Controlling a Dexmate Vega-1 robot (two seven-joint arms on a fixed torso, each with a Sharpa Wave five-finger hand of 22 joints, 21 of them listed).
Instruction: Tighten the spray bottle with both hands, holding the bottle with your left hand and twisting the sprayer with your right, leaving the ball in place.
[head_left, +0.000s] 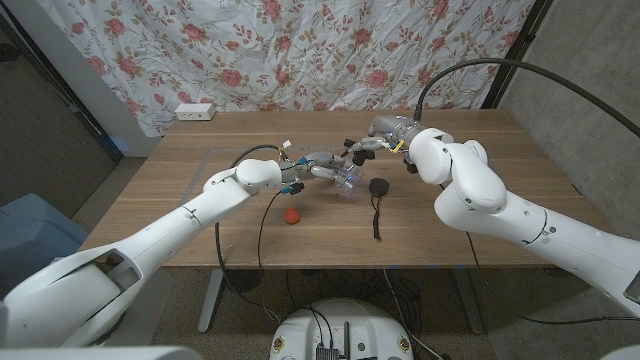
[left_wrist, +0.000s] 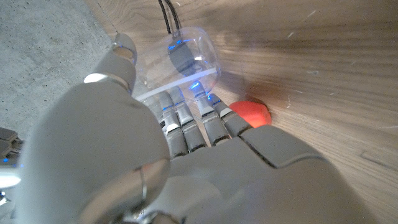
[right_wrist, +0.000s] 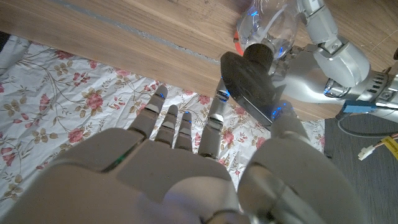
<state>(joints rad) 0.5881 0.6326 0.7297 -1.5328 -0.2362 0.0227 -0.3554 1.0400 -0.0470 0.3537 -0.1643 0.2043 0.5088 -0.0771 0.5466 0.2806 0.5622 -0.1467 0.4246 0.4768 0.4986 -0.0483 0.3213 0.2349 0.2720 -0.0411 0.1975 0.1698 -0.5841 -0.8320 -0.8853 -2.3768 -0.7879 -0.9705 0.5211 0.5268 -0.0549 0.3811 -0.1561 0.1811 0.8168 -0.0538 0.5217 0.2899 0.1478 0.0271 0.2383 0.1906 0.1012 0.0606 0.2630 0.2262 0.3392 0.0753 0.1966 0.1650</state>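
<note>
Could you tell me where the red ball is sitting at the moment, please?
In the head view the red ball lies on the wooden table near its middle, just in front of the clear spray bottle gripped by the left robot hand.

Obscured and indeterminate items, one moment at the wooden table

From the head, the clear spray bottle (head_left: 346, 180) is showing too small to read, with the left hand (head_left: 322, 168) covering its left side; whether the right hand (head_left: 362, 146) is touching it cannot be told. In the left wrist view the hand itself is hiding part of the bottle (left_wrist: 186, 59) and part of the red ball (left_wrist: 252, 114), and motion blur is smearing the table (left_wrist: 323, 62). In the right wrist view the black sprayer (right_wrist: 252, 78) is masking the bottle's neck, so the thread's seating is staying unreadable; contact between the right hand's fingertips (right_wrist: 281, 112) and the sprayer is unclear.
</note>
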